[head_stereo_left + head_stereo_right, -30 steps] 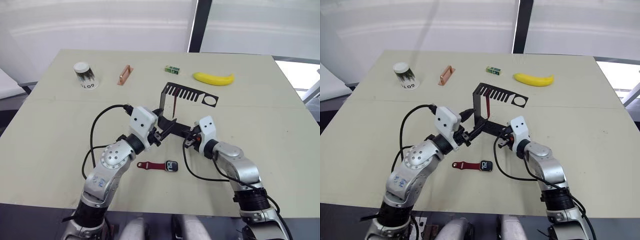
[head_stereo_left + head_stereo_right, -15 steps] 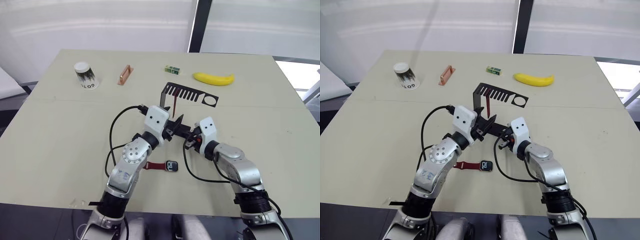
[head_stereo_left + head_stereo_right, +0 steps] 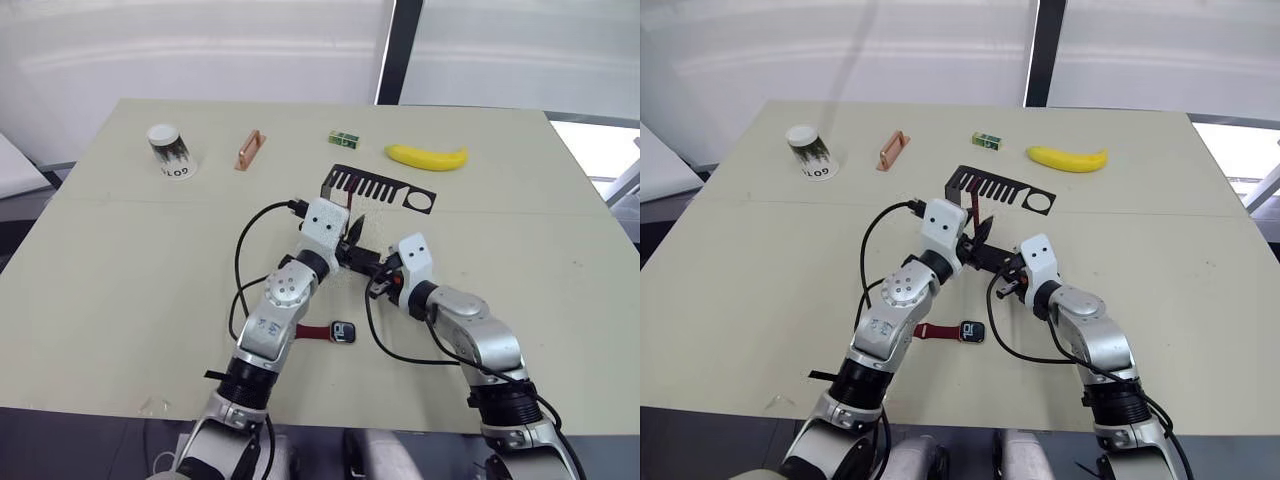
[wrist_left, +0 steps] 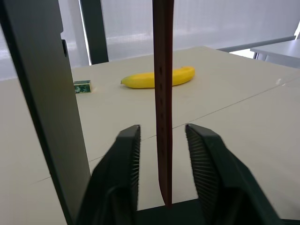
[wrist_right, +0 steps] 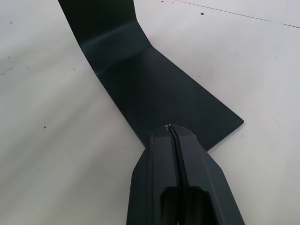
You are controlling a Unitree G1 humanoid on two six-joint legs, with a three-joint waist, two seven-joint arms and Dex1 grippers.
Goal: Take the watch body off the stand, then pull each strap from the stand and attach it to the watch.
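Note:
The black stand (image 3: 385,187) is upright at mid-table. One dark red strap (image 4: 162,93) hangs from its top arm. My left gripper (image 4: 162,140) is open, one finger on each side of that strap's lower end without touching it. The stand's upright (image 4: 42,93) is close beside the left fingers. My right gripper (image 5: 172,129) is shut on the edge of the stand's flat foot (image 5: 154,89). The watch body (image 3: 343,332) lies flat on the table in front of the stand, with the other dark red strap (image 3: 313,332) joined to its left side.
Along the far side of the table lie a banana (image 3: 428,157), a small green box (image 3: 344,139), a copper-coloured bar (image 3: 249,150) and an upturned white cup (image 3: 170,150). Cables loop from both wrists over the table near the watch.
My left arm has swung forward and right, from beside the stand's foot down to the hanging strap, and its fingers now straddle it. The right gripper, watch and stand have stayed put.

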